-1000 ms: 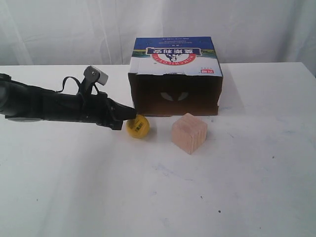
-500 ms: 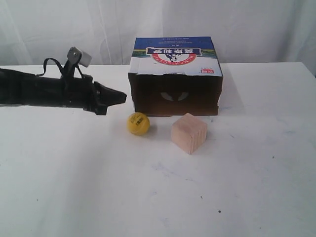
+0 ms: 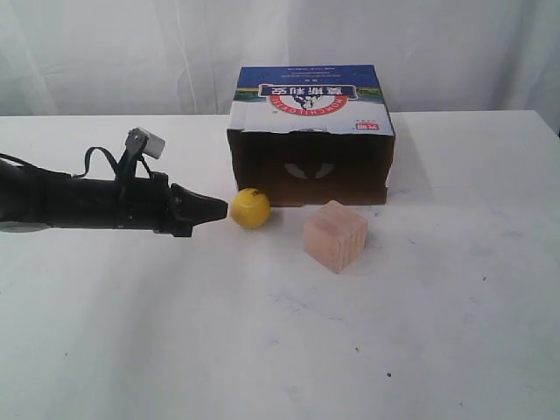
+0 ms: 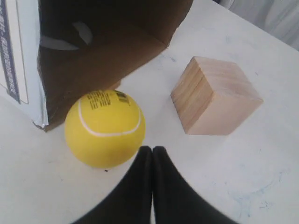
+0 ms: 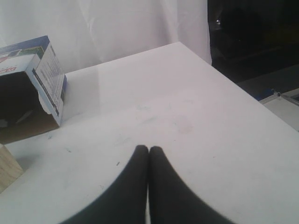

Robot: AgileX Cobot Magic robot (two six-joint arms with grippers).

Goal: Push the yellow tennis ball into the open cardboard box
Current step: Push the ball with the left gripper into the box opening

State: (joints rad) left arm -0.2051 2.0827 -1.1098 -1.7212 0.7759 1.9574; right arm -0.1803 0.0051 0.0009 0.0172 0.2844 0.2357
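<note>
Both clenched: L gripper at yellow ball, R gripper over scuffed white table; curtain behind.

The exterior camera faces the worktop from the front, slightly raised, the left wrist camera peers close past the left claw, the right wrist camera looks across from farther off, and all share the cardboard box and wooden cube.

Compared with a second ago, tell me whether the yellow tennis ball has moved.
Yes. The yellow tennis ball has rolled toward the open cardboard box and now sits by the left end of its opening.
</note>
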